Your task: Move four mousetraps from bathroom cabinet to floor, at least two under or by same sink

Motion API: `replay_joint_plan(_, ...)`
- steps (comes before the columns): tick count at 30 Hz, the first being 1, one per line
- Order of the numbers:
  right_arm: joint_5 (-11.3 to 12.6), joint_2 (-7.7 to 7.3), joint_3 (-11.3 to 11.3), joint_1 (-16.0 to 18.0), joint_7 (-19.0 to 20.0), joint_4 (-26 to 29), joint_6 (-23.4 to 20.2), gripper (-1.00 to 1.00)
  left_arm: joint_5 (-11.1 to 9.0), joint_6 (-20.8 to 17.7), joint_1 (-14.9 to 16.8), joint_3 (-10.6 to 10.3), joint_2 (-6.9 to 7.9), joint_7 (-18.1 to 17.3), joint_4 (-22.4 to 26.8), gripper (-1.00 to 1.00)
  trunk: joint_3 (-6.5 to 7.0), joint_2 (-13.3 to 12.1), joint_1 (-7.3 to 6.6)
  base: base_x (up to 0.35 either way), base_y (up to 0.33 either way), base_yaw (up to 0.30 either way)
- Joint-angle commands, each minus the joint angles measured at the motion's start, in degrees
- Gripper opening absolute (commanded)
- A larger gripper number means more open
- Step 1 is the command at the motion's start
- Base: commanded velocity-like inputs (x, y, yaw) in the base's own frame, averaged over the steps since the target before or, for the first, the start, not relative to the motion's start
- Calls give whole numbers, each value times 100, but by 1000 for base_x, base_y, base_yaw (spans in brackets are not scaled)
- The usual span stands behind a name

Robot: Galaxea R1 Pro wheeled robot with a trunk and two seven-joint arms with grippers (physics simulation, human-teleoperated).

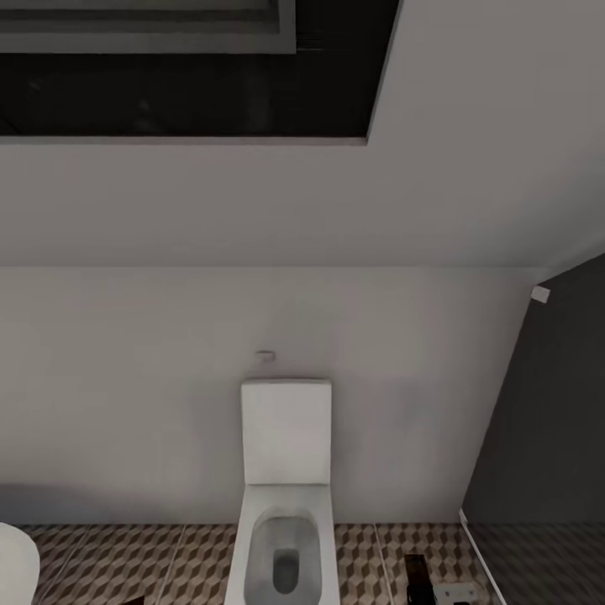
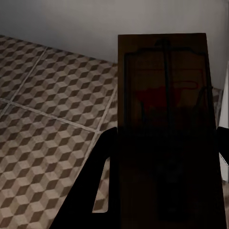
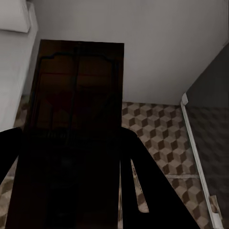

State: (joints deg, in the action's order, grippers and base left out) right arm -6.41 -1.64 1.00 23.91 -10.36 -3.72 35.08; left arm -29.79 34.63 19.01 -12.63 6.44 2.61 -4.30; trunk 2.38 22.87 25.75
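One mousetrap point(image 2: 162, 76), a dark wooden board with a metal spring bar and a red mark, is held upright over the cube-patterned bathroom floor point(image 2: 47, 119) by my left gripper point(image 2: 162, 157), which is shut on its lower half. A second mousetrap point(image 3: 78, 81) sits the same way in my right gripper point(image 3: 71, 148), shut on it above the floor point(image 3: 157, 129) near a wall corner. The cabinet is out of view.
A white toilet point(image 1: 286, 504) stands against the pale wall straight ahead in the head view, with patterned floor point(image 1: 126, 563) on both sides. A white rounded fixture edge point(image 1: 15, 565) shows at lower left. A dark wall panel point(image 1: 546, 437) closes the right side.
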Motion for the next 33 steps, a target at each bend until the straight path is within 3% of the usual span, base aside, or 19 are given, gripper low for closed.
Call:
replay_joint_plan(1, -40, -20, 10, 8, -73, -23, 22, -100, 8, 27, 6, -47, -1, 47, -20, -100, -2, 5, 3, 70, -33, 0)
replay_joint_plan(4, -30, -75, -2, 8, -237, -13, 18, -100, 8, 32, 6, -47, 0, 47, -19, -100, -2, 5, 3, 31, -14, 0)
replay_joint_plan(7, 200, -129, -5, 8, -481, 16, 11, -100, 1, 33, 7, -31, 48, 59, -13, -100, -2, 5, 3, 4, -2, 0)
replay_joint_plan(10, 266, -168, -4, 8, -483, 27, 9, -100, -21, -80, 11, 26, 233, 39, 15, -100, -2, 5, 3, 1, 0, 0)
replay_joint_plan(12, 280, -179, 1, 8, -468, 28, 8, -100, -30, -446, 19, 63, 365, 36, 183, -100, -2, 5, 3, 0, 0, 0)
replay_joint_plan(13, 287, -182, 5, 8, -457, 27, 8, -100, -24, -910, 23, 86, 442, 52, 537, -100, -2, 5, 3, 0, 0, 0)
replay_joint_plan(15, 279, -180, 24, 8, -457, 28, 8, -100, -13, -1224, 24, 101, 478, 75, 873, -100, -2, 5, 3, 0, 0, 0)
replay_joint_plan(20, 246, -178, 53, 8, -458, 23, 8, -100, -12, -1402, 24, 122, 448, 216, 1205, -100, -2, 5, 3, 0, 0, 0)
replay_joint_plan(33, 250, -153, 64, 8, -458, 21, -1, -100, 23, -1490, 24, 91, 406, 190, 1186, -100, -2, 5, 3, 1, 0, 0)
